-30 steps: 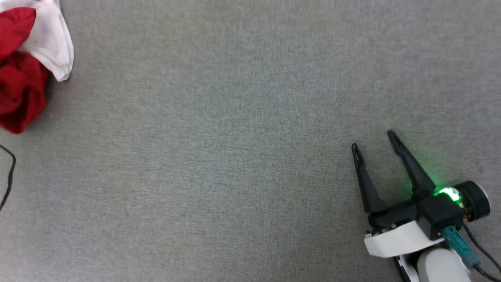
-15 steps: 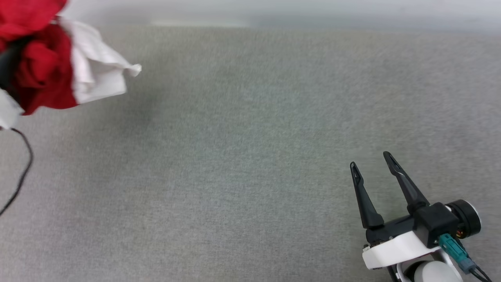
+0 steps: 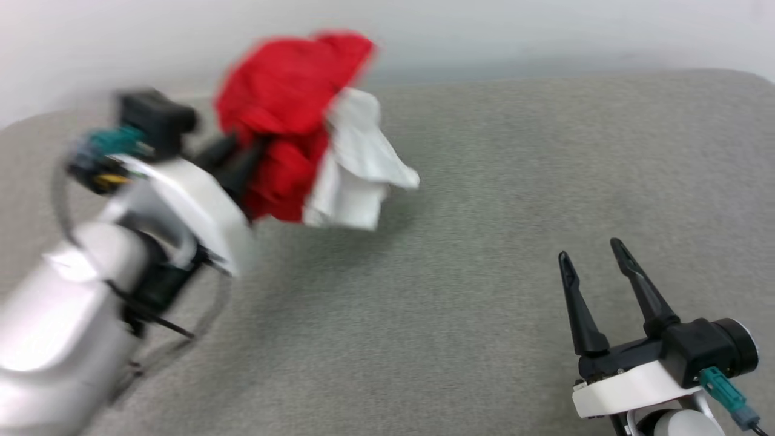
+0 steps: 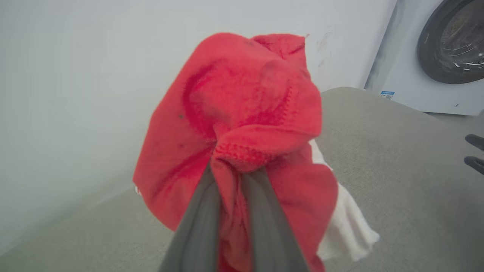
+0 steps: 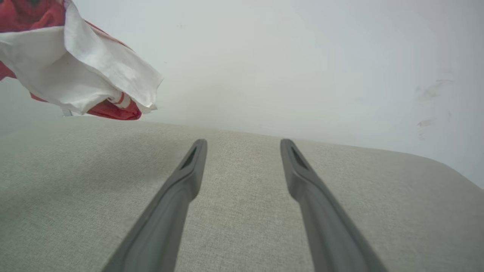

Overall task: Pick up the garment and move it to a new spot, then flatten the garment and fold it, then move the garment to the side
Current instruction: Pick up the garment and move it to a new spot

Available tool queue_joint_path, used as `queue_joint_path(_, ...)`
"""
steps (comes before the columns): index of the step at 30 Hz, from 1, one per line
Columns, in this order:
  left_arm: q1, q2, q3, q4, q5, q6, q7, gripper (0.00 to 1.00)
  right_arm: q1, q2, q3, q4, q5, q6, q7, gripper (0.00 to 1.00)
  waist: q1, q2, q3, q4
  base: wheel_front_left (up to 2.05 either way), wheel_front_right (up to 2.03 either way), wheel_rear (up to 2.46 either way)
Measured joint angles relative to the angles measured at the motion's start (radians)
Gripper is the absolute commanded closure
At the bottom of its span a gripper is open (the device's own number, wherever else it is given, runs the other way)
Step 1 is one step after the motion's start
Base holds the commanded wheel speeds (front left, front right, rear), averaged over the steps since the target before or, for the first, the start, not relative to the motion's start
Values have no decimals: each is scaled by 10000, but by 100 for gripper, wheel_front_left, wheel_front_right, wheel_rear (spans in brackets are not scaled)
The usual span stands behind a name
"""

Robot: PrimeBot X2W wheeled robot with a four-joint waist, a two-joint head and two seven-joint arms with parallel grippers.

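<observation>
Near edge of the grey cloth-covered table (image 3: 472, 315): right gripper (image 3: 590, 251), fingers apart, empty. Farther, above the table's left: left gripper (image 4: 233, 175) clamped on the bunched red jersey garment (image 3: 284, 103) with white sleeves, hanging clear. It looks light and limp, probably best regripped at the shoulders.

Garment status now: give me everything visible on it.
The garment is soft red fabric with a white part and red-and-white striped trim, crumpled into a bunch. The left end effector is shut on a stitched red fold, and the rest drapes around its fingers. It appears lifted off the grey padded surface, over its far side near the wall. No print shows.
</observation>
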Motion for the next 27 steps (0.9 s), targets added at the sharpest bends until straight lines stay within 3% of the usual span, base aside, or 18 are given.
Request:
queue_joint_path(10,741,-2454,-2176,2359,1799,219,-1354,100,-5,-2,-73,-140,119,0,0,0,0,0,191,-953,0,0,0)
queue_joint_path(11,819,-2656,-2435,2663,1925,188,-1375,91,-4,-2,-82,-142,128,0,0,0,0,0,217,-1005,0,0,0)
queue_joint_path(12,897,-2826,-2683,2976,2094,105,-1402,29,-2,-2,-86,-144,128,-2,0,0,0,0,237,-1044,0,0,0)
queue_joint_path(13,990,-2989,-2917,3243,2161,13,-1388,0,0,-2,-98,-148,128,0,0,0,0,0,251,-1069,0,0,0)
queue_joint_path(20,1209,-3791,-3237,4149,2197,-267,-2242,0,113,0,-209,-134,121,0,0,0,0,0,86,-868,0,0,0)
queue_joint_path(23,1200,-3814,-3016,4165,2194,-232,-2838,0,233,2,-219,-94,79,0,0,0,0,0,-147,-685,0,0,0)
queue_joint_path(27,1144,-3494,-2265,3666,2148,196,-3513,0,474,0,-337,-35,-21,0,0,0,0,0,-646,-302,0,0,0)
